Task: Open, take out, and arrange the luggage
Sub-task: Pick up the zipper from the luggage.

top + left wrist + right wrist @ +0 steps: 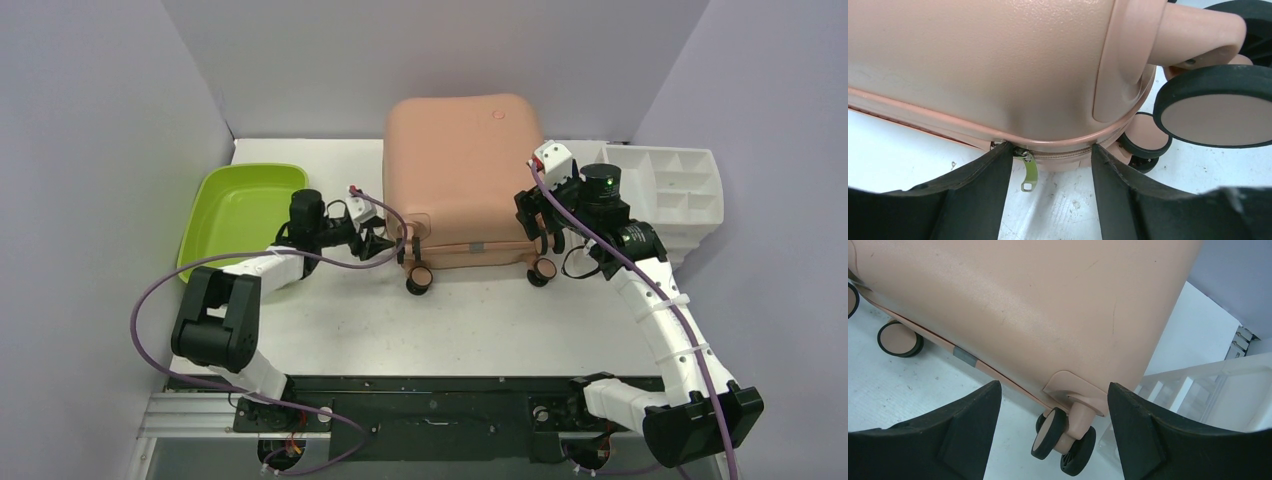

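Note:
The luggage, a salmon-pink hard-shell suitcase, lies flat and closed at the back middle of the table, its caster wheels facing the arms. My left gripper is open at its near-left corner. In the left wrist view the luggage fills the top, and the left gripper has its tips against the zipper seam. A green zipper pull hangs just inside the left finger, not clamped. My right gripper is open at the near-right corner. In the right wrist view the gripper straddles a caster wheel without touching it.
A lime-green plastic tub stands at the left, behind the left arm. A white drawer organizer stands at the right, close to the suitcase and the right arm. Grey walls close in the table on three sides.

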Controlling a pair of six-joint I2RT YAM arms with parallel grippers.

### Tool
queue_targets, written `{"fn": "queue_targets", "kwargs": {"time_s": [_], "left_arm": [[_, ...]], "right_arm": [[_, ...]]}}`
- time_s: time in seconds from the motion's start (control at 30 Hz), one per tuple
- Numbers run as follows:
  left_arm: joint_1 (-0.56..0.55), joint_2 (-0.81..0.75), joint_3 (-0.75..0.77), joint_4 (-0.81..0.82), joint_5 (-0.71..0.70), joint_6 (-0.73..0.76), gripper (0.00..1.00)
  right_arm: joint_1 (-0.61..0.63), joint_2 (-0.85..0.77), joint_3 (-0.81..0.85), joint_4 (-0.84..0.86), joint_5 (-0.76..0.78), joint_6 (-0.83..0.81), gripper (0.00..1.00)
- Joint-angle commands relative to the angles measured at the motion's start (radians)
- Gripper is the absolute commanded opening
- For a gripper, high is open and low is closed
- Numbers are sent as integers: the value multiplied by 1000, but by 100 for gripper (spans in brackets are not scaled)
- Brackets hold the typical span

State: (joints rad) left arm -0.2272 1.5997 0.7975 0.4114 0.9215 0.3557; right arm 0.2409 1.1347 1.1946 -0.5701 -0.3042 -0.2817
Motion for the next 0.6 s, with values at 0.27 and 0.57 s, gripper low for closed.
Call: {"fn": "queue_targets", "kwargs": {"time_s": [0.27,0.57], "left_arm": [[-12,14,117,-222,-11,126,37],[-9,105,307,-604,27,324,45]], "right_arm": [[-8,-42,41,27,-14,-22,73],[-8,-37,70,13,32,-42,74]]}}
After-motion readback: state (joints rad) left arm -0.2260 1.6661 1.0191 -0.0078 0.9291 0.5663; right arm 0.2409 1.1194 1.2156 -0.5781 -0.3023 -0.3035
